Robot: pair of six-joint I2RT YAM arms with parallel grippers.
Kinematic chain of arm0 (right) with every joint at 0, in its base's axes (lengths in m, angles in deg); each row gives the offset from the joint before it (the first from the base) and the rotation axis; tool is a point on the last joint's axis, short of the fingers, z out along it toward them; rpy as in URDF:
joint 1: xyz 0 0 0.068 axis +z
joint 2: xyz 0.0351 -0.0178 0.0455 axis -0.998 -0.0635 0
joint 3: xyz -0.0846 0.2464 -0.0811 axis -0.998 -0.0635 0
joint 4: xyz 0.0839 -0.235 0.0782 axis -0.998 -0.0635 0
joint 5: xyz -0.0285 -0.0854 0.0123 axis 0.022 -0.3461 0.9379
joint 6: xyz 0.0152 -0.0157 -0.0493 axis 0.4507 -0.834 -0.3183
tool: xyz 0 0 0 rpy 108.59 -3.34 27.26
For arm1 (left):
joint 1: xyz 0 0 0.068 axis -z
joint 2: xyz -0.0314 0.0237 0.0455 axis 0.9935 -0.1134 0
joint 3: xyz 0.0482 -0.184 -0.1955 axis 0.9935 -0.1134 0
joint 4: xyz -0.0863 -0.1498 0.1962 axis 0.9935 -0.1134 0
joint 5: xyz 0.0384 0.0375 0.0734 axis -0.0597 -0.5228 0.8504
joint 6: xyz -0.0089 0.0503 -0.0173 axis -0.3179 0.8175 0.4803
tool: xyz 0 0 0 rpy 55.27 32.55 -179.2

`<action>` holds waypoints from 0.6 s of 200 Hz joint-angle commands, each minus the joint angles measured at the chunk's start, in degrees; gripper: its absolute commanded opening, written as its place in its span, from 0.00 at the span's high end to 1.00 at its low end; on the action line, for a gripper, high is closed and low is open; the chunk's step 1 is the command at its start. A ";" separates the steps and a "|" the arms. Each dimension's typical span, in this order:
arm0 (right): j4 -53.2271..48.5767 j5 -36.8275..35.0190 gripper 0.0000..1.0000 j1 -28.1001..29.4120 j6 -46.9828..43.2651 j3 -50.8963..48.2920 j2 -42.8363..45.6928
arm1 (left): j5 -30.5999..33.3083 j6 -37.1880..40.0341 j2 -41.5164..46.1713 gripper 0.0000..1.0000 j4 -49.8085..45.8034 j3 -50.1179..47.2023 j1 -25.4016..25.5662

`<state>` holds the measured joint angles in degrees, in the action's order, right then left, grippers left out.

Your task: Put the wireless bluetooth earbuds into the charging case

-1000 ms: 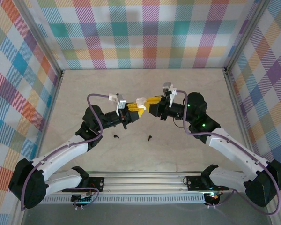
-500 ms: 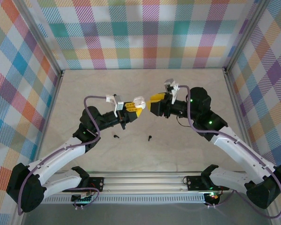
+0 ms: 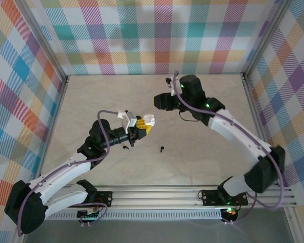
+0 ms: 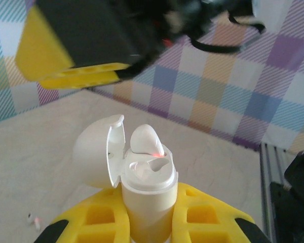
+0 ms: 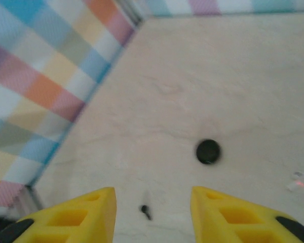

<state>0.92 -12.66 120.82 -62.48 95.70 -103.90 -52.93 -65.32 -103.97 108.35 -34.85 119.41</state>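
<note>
Where the top view looks down on the table, the left gripper is clamped on the white charging case, the right gripper hangs farther back, apart from it, and a black earbud lies just beside the left arm with a second black earbud to its right. From the left wrist, the case stands upright between the yellow fingers, lid swung open to the left, a white earbud seated in it. From the right wrist, the jaws stand apart and empty above a round black thing, one of the black earbuds and a blurred white bit.
</note>
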 commanded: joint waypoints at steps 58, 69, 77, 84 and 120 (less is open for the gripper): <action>-19.32 -7.49 0.70 -5.09 2.83 18.15 -27.76 | 3.19 8.17 -3.10 1.00 -4.74 -4.60 0.55; -19.54 -7.22 0.70 -5.43 2.22 19.95 -30.54 | 3.05 8.73 -4.18 1.00 -4.52 -4.49 0.55; -20.03 -7.04 0.71 -5.62 1.80 21.27 -32.39 | 2.97 9.08 -4.72 1.00 -4.43 -4.40 0.55; -20.42 -7.07 0.73 -5.72 1.57 22.28 -33.90 | 2.90 9.30 -5.19 1.00 -4.19 -4.29 0.55; -20.40 -7.12 0.75 -6.67 1.80 23.01 -38.48 | 2.22 10.33 -7.68 1.00 -3.37 -3.24 0.53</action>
<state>-17.33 -19.54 115.07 -60.38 116.96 -140.32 -49.96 -57.23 -110.40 103.06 -39.06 119.41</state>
